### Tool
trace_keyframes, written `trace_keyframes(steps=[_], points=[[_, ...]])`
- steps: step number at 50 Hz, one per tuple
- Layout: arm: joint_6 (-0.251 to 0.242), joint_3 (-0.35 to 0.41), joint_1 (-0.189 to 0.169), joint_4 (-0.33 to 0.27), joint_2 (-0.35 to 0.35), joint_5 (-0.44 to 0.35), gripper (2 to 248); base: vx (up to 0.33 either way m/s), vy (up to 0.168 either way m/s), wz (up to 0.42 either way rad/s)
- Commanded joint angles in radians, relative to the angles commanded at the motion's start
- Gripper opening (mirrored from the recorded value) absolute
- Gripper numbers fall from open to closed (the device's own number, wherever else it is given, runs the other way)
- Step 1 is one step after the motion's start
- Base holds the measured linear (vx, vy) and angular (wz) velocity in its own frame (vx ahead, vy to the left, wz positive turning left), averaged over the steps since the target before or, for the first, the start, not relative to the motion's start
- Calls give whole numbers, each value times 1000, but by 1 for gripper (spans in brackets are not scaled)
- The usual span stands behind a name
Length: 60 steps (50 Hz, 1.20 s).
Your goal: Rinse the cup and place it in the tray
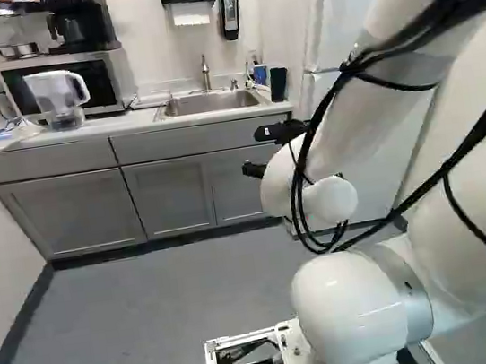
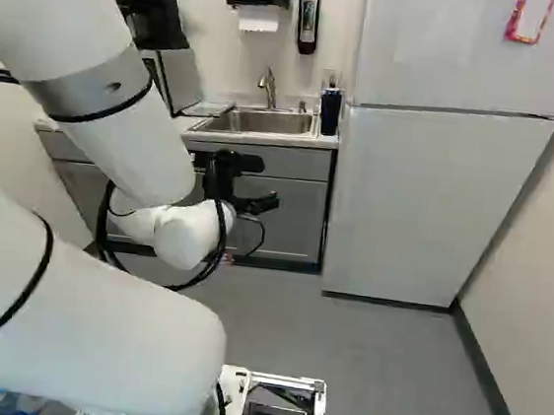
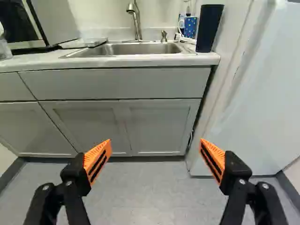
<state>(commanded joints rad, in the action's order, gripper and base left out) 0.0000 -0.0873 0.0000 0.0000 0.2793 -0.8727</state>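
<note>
The black, orange-padded pincer (image 3: 155,141) is wide open and has hold of nothing. The tall dark cup (image 3: 209,28) stands upright on the pale surface (image 3: 140,61), beside the steel sink (image 3: 136,48). One should first raise the pincer to the cup's middle, close gently, then lift straight. I count one dark cup, one sink, one curved metal faucet (image 3: 137,21).

The dark, tapering cup (image 3: 209,28) stood upright near the right front corner of the surface (image 3: 42,58); the shallow, pale tray (image 3: 83,43) lay flat toward its back edge.
</note>
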Motion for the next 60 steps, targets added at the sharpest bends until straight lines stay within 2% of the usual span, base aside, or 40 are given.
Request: trace_keyframes(steps=[60], points=[[0,-149,0,0,12,20,247,0,0,0]])
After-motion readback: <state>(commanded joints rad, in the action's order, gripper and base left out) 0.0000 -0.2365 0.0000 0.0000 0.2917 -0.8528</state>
